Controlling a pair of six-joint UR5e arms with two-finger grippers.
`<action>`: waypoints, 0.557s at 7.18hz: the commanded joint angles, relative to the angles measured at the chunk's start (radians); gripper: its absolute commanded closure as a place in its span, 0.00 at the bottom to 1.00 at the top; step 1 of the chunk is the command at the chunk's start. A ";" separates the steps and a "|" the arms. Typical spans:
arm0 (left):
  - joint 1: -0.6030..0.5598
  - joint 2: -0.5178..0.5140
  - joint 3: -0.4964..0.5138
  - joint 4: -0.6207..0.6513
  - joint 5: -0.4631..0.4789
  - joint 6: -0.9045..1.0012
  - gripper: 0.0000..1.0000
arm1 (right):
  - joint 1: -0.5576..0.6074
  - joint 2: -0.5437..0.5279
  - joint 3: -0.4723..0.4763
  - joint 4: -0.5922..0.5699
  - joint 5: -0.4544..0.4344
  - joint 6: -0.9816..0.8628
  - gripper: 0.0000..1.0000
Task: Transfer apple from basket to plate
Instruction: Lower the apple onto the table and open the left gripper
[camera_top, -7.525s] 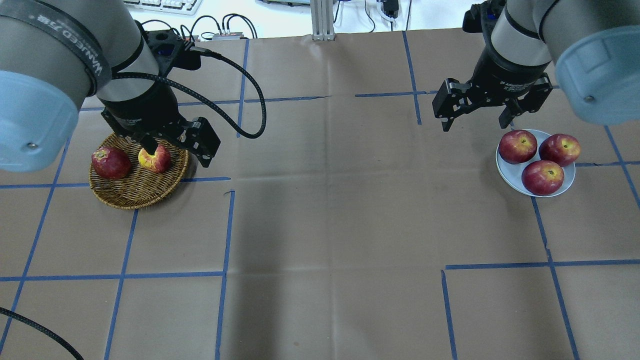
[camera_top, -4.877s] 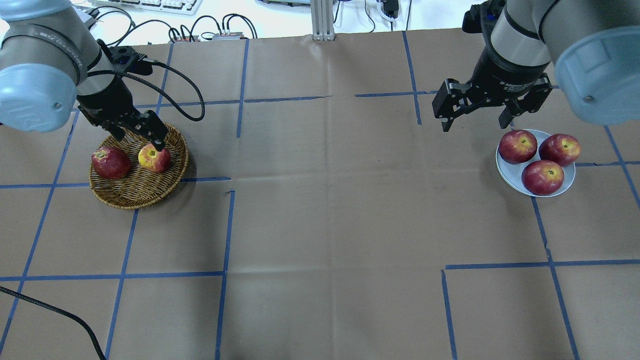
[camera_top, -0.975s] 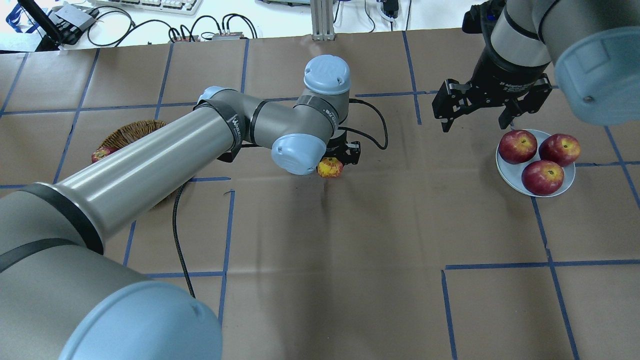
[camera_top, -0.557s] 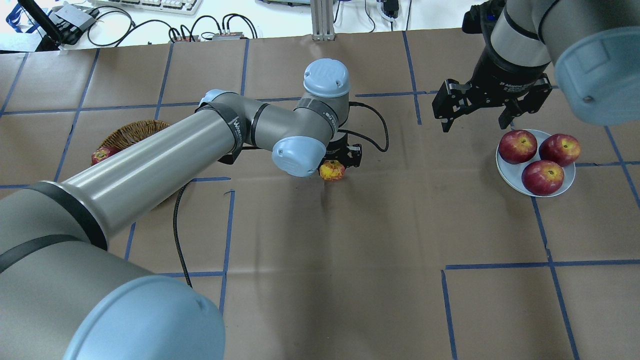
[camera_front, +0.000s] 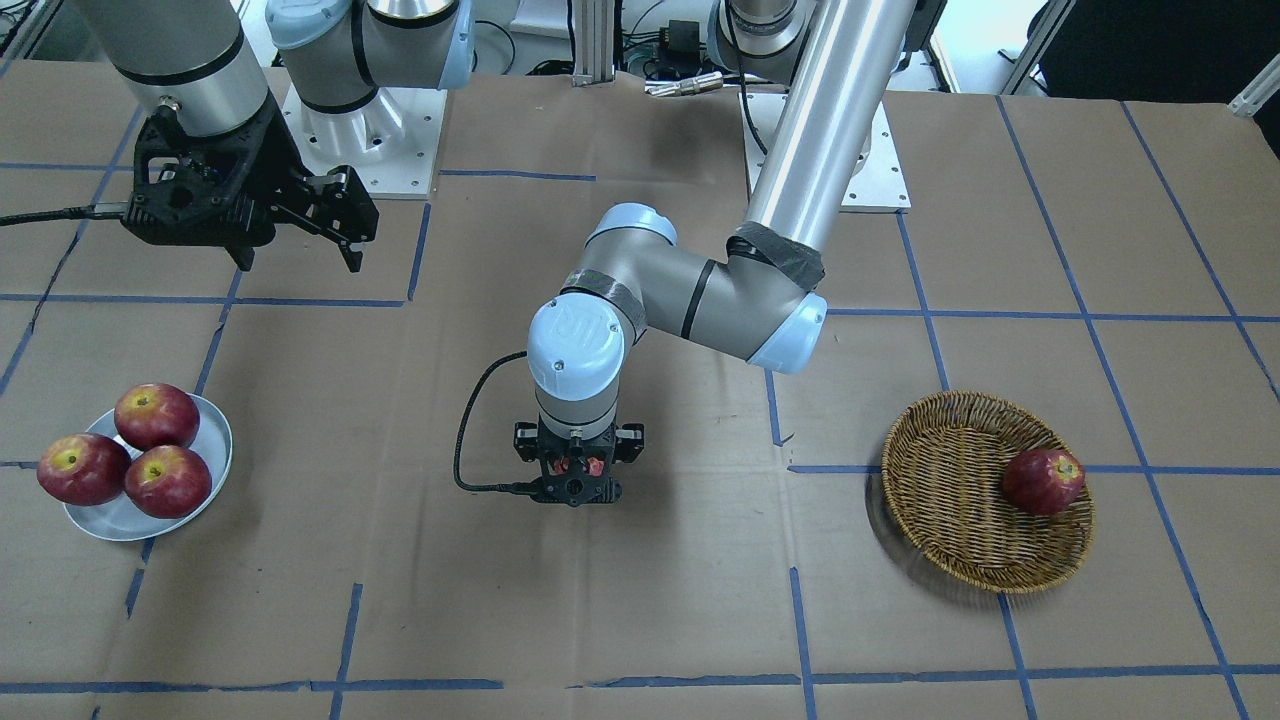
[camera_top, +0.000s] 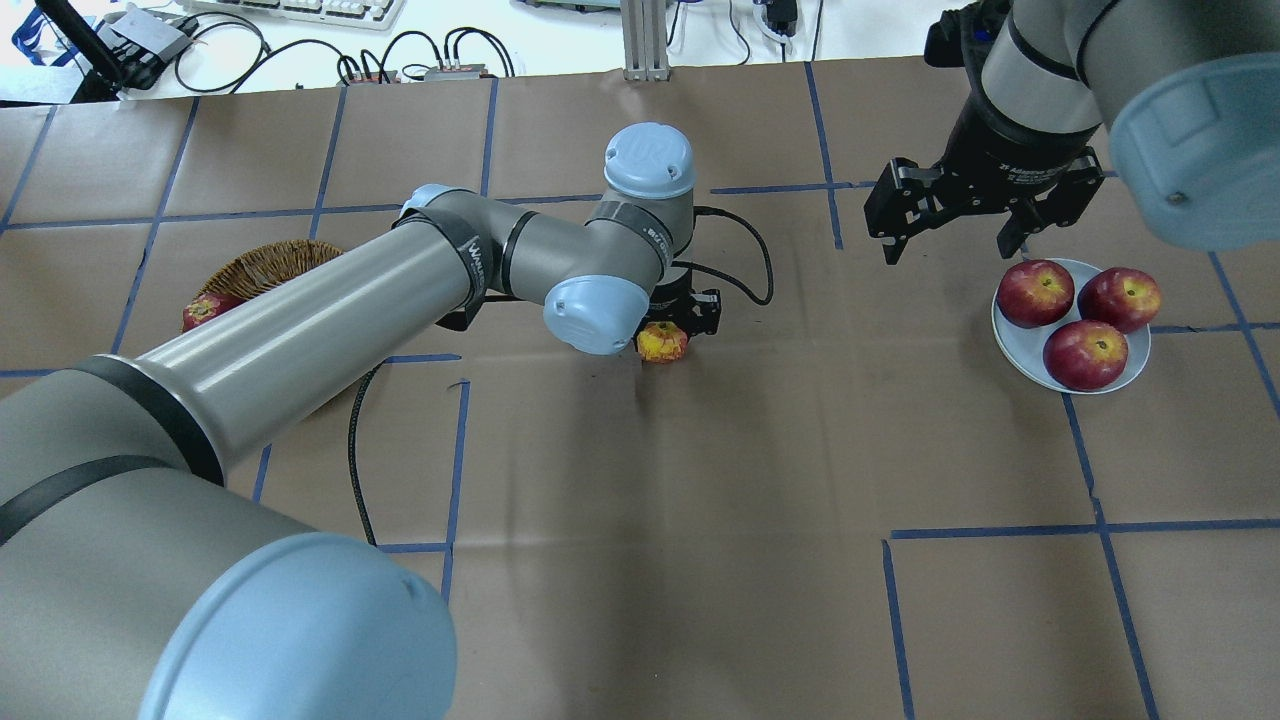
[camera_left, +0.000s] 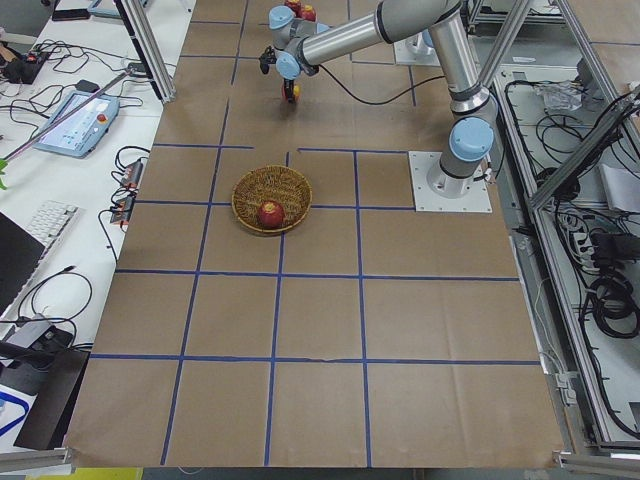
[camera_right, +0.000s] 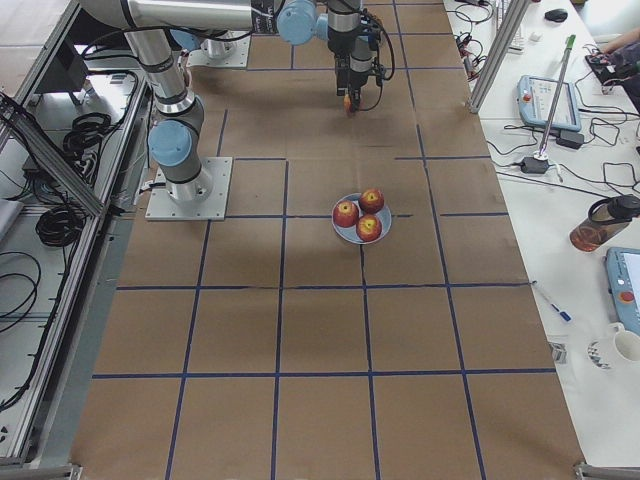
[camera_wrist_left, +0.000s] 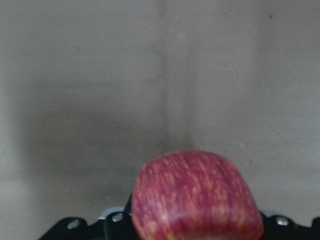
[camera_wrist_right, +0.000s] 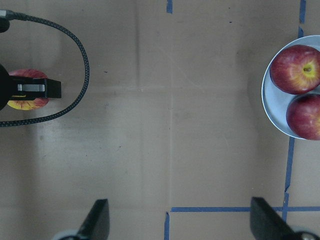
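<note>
My left gripper (camera_top: 676, 322) is opening around the pinkish-red streaked apple (camera_top: 662, 343) and lets it go on the paper at the table's middle. The apple also fills the bottom of the left wrist view (camera_wrist_left: 195, 197) and shows in the right wrist view (camera_wrist_right: 25, 102). The wicker basket (camera_front: 940, 485) stands at my left, half hidden by my arm in the overhead view (camera_top: 265, 265). The pale blue plate (camera_top: 1008, 345) lies at my right. My right gripper (camera_top: 948, 240) is open and empty, above the table just behind and left of the plate.
One dark red apple (camera_front: 1043, 480) lies in the basket. Three dark red apples (camera_top: 1085, 355) fill most of the plate. Brown paper with blue tape lines (camera_top: 990, 532) covers the table. A black cable (camera_front: 470, 430) hangs from my left wrist.
My left gripper took the pinkish apple out of the basket and carried it right to the table's middle. In the last second it moved only slightly. The right arm stayed still.
</note>
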 joint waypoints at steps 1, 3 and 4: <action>0.001 0.003 0.000 -0.001 -0.002 -0.004 0.01 | 0.000 0.000 0.000 0.000 0.000 0.000 0.00; 0.004 0.029 0.020 -0.018 -0.001 -0.002 0.01 | 0.000 0.000 0.000 0.000 0.000 0.000 0.00; 0.008 0.075 0.032 -0.037 0.001 0.008 0.01 | 0.000 0.000 0.000 0.000 0.000 0.000 0.00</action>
